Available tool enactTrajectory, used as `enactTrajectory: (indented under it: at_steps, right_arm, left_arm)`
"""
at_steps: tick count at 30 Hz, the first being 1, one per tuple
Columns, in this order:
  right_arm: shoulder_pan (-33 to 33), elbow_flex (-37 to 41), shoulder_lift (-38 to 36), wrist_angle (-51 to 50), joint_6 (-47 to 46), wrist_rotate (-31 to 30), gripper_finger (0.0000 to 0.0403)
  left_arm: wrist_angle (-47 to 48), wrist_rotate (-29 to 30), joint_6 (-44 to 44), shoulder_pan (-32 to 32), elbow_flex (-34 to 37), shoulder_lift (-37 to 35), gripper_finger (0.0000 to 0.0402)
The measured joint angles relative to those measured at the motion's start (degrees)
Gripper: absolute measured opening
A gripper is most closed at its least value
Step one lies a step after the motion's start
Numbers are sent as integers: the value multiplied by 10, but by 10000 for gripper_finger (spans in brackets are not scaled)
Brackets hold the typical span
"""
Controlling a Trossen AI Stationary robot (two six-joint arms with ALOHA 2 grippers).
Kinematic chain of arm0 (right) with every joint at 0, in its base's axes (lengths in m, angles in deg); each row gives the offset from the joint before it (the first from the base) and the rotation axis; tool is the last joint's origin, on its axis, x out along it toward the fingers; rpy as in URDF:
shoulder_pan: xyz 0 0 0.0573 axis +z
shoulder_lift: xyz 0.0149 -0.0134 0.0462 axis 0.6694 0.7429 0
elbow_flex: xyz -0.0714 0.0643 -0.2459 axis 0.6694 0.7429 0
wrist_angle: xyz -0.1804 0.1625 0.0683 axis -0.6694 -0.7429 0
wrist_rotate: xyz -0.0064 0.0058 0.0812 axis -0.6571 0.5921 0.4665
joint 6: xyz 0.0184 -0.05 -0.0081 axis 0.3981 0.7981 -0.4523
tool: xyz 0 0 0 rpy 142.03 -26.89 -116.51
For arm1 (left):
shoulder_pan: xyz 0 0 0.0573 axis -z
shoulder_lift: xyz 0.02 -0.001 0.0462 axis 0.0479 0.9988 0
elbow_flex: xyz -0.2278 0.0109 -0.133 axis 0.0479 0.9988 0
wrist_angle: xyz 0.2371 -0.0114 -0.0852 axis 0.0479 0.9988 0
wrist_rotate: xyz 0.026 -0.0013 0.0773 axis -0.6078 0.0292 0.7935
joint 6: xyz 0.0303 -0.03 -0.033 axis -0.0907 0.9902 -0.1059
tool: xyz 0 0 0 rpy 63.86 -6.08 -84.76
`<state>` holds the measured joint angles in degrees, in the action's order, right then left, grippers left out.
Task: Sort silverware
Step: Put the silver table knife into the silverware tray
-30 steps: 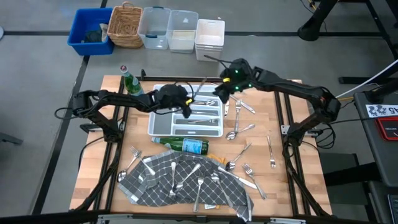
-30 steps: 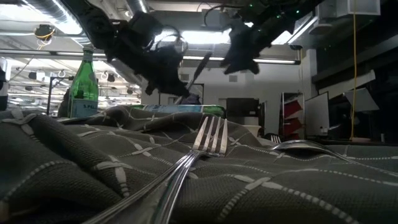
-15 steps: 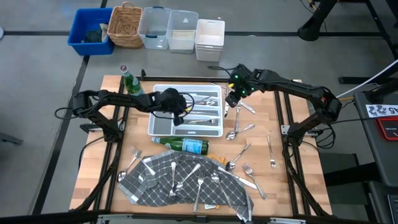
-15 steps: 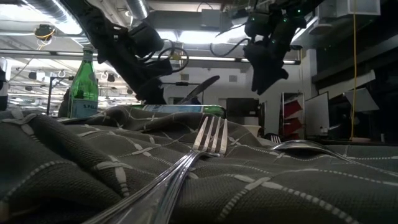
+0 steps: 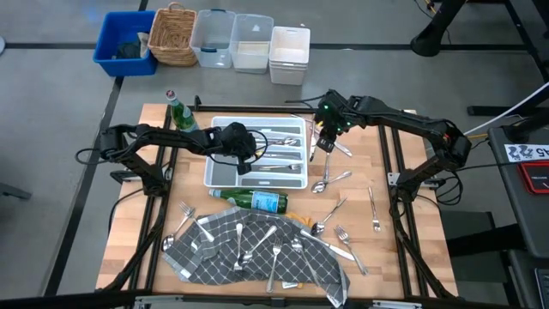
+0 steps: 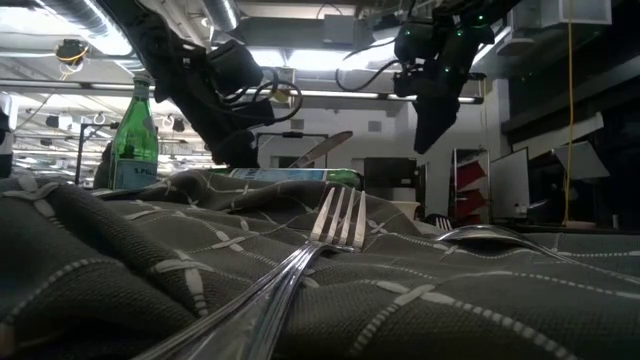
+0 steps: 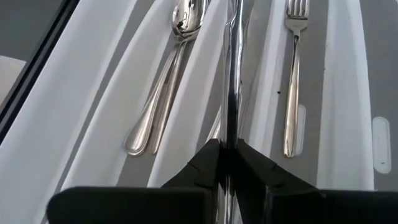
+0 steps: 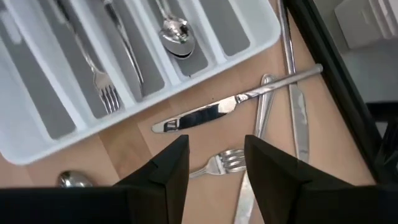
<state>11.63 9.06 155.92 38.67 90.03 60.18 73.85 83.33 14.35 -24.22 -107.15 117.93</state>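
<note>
We saw the left pincer [image 5: 249,160] over the white tray [image 5: 257,181] at the desk's [image 5: 403,249] upper middle, its fingers pressed on a knife [image 7: 232,68]. In the left wrist view that knife ran straight out from between the dark fingers [image 7: 205,163], above the tray's dividers. A pair of spoons [image 7: 163,74] lay in one compartment beside it, and a fork [image 7: 293,68] lay in the compartment on its other side.

The right pincer [image 5: 317,148] hung just off the tray's 3 o'clock edge, its fingers spread and holding nothing. In the right wrist view a table knife [image 8: 214,112] lay on the bare wood just ahead of the fingertips, close beside the tray's outer wall. A loose fork [image 8: 217,163] sat between the two spread fingers [image 8: 171,165], flat on the desk and not gripped. A second knife [image 8: 298,118] lay farther out, crossing the first knife's handle.

In the high view, more forks and spoons [image 5: 330,180] were scattered at 4 o'clock from the tray. Others lay on the grey cloth [image 5: 214,253] at 6 o'clock. A green bottle [image 5: 257,201] lay on its side between the tray and the cloth, and another bottle [image 5: 178,113] stood upright at 10 o'clock from the tray.
</note>
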Motion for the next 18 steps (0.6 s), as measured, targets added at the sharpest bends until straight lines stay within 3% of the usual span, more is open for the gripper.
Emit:
enactTrajectory:
  at_steps: [9,18]
  right_arm:
    - [0,0,0,0,23,0,156]
    - [0,0,1,-5,162,0,156]
  left_arm:
    - [1,0,0,0,0,0,29]
    - [-2,2,9,0,0,38,29]
